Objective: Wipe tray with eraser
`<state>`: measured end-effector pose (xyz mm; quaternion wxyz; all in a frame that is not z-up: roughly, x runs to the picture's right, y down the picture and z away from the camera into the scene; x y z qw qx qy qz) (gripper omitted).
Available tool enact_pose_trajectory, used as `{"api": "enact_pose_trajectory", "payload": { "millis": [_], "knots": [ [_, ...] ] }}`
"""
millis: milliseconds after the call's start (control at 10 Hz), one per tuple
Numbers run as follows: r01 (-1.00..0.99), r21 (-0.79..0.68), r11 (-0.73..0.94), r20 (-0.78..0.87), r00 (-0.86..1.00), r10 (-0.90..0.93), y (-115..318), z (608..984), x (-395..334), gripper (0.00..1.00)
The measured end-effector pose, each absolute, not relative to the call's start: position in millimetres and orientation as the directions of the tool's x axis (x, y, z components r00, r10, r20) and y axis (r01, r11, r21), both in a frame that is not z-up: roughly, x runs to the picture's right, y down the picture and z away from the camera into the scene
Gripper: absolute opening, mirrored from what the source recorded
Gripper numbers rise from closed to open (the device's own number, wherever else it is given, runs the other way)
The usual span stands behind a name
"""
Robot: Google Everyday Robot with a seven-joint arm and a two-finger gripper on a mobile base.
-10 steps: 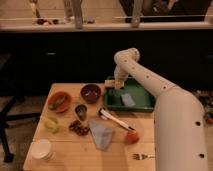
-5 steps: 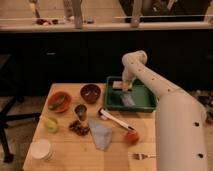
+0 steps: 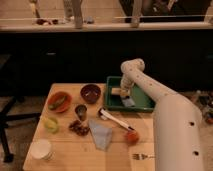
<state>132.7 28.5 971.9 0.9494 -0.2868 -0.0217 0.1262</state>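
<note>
The green tray [image 3: 144,106] sits at the back right of the wooden table. My white arm reaches up from the lower right, bends at the elbow and comes down into the tray. My gripper [image 3: 123,90] is low inside the tray's left half, shut, with no eraser to be seen in it. A small grey-blue pad [image 3: 129,102] lies in the tray just in front of the gripper.
Left of the tray are a dark red bowl [image 3: 91,93], an orange bowl [image 3: 59,101] and a metal cup [image 3: 80,111]. In front lie a white-handled tool [image 3: 116,120], a blue-grey cloth [image 3: 101,135], a red fruit [image 3: 131,136], a fork [image 3: 142,156], a green fruit [image 3: 50,124] and a white cup [image 3: 41,148].
My gripper moved right above the tray, then came down into it, a little to the left and toward the front.
</note>
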Motion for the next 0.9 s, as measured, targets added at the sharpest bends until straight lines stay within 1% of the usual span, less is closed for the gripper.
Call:
{"api": "enact_pose_trajectory", "payload": {
  "millis": [300, 500, 700, 900],
  "knots": [
    [-0.187, -0.548, 0.815, 0.005, 0.974, 0.227, 9.8, 971.2, 107.1, 0.0],
    [-0.137, -0.546, 0.827, 0.047, 0.98, 0.193, -2.2, 960.9, 73.8, 0.0],
    [-0.131, -0.548, 0.826, 0.05, 0.981, 0.189, -1.5, 952.8, 60.7, 0.0],
    [-0.156, -0.555, 0.817, 0.029, 0.978, 0.206, 4.4, 945.8, 65.2, 0.0]
  ]
}}
